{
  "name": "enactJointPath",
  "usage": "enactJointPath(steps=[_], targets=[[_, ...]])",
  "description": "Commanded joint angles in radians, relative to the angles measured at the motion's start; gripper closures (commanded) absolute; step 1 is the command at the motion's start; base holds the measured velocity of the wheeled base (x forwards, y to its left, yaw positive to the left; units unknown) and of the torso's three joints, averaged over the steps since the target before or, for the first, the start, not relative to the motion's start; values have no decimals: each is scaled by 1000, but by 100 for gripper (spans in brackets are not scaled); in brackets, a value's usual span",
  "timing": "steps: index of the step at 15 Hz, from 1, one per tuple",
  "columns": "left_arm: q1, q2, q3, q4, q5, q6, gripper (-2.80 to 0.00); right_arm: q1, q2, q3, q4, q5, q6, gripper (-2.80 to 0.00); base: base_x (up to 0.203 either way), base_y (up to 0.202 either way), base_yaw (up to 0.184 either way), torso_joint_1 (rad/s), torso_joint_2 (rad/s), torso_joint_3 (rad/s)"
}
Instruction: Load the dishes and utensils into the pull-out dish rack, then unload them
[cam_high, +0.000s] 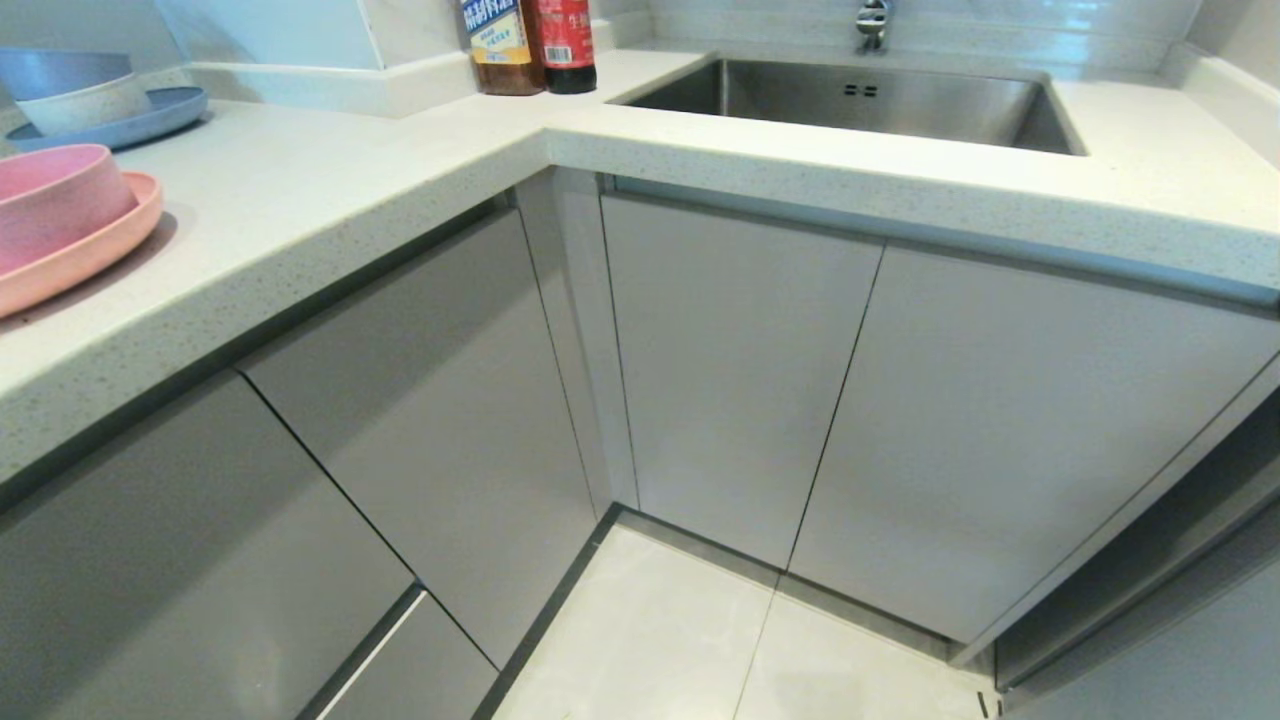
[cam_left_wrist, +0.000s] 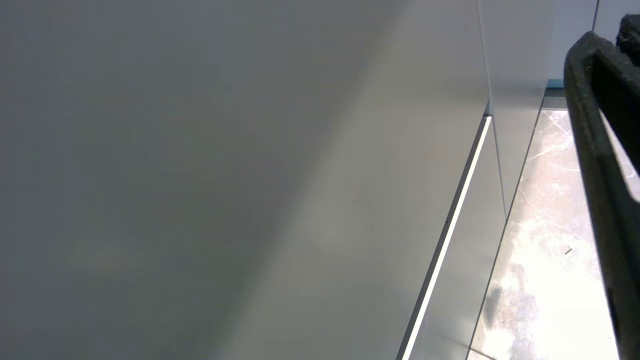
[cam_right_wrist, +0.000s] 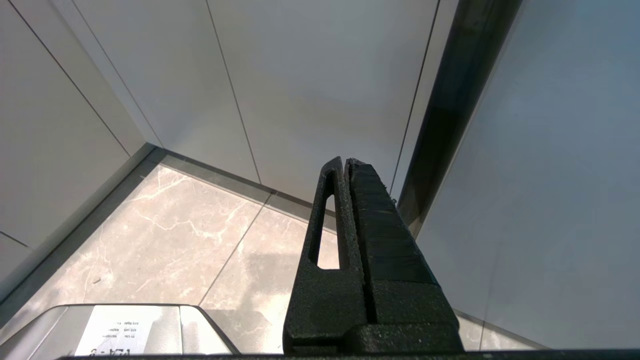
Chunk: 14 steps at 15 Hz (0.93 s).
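The pink bowl (cam_high: 55, 200) sits inside the pink plate (cam_high: 85, 255) at the countertop's (cam_high: 330, 190) left edge, near stacked blue dishes (cam_high: 95, 105). Both end effectors hang low by the cabinet doors (cam_high: 740, 370), left (cam_left_wrist: 607, 165) and right (cam_right_wrist: 345, 172) pinched closed, empty

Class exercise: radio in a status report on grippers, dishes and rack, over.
Right gripper shut, empty, low by cabinet doors. Left gripper shut. Pink bowl on pink plate, countertop. Rack not in sight; doors closed.

Bowl (cam_high: 50, 195) in plate (cam_high: 80, 255), left on counter (cam_high: 330, 180)
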Motion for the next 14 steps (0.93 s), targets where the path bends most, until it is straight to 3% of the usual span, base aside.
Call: enactJointPath(steps=[1, 10, 14], targets=[[0, 2, 26, -1, 0, -3, 0, 0, 0, 2, 0, 0, 0, 0, 0, 0, 0, 0, 0, 0], [0, 2, 25, -1, 2, -3, 0, 0, 0, 2, -1, 0, 0, 0, 0, 0, 0, 0, 0, 4], [0, 2, 25, -1, 2, -3, 0, -1, 0, 2, 0, 0, 0, 0, 0, 0, 0, 3, -1, 155]])
